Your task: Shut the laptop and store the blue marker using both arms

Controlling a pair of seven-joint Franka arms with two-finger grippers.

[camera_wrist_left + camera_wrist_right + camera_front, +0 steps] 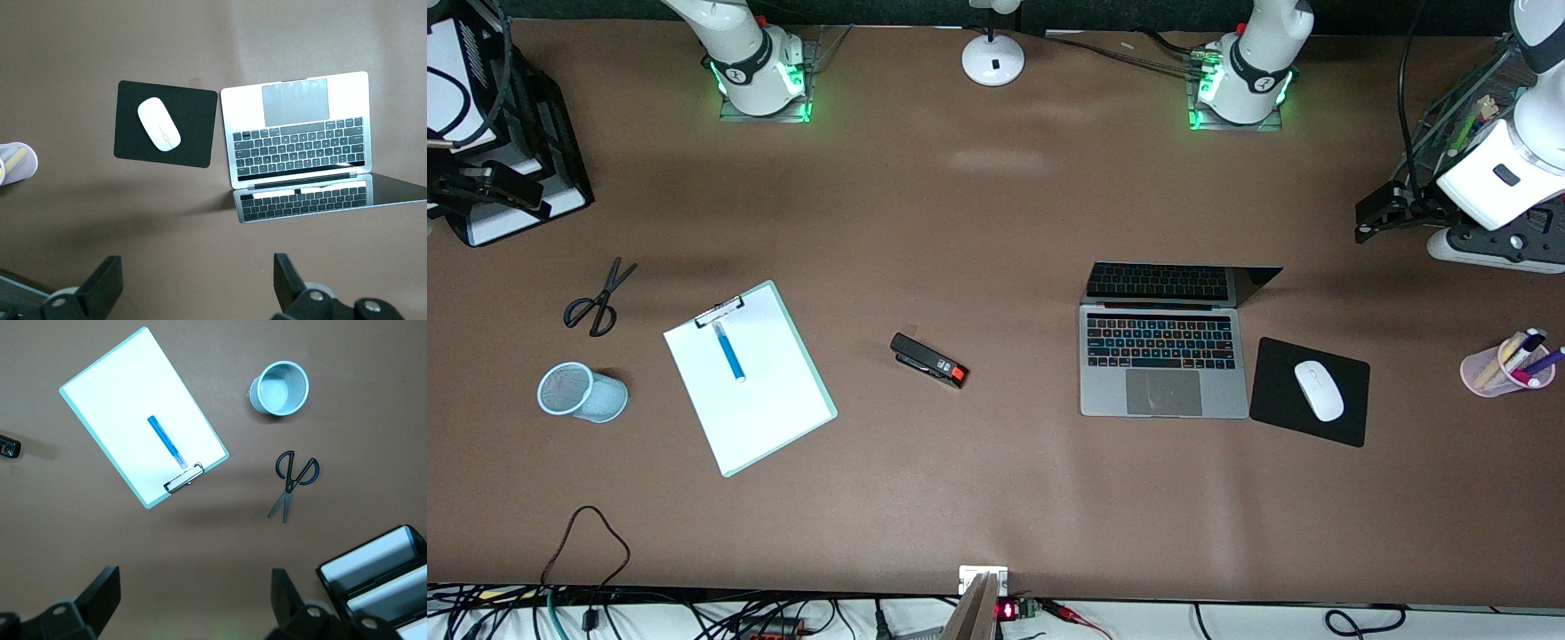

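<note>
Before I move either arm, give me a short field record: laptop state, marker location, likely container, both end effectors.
laptop: slim silver-grey laptop open, screen dark, beside the black mousepad
marker: short bright-blue marker lying on the white paper of the teal clipboard
container: pale blue mesh cup on its side, toward the right arm's end
left end effector: open, high over bare table near the laptop
right end effector: open, high over bare table near the clipboard
task progress: nothing done yet
</note>
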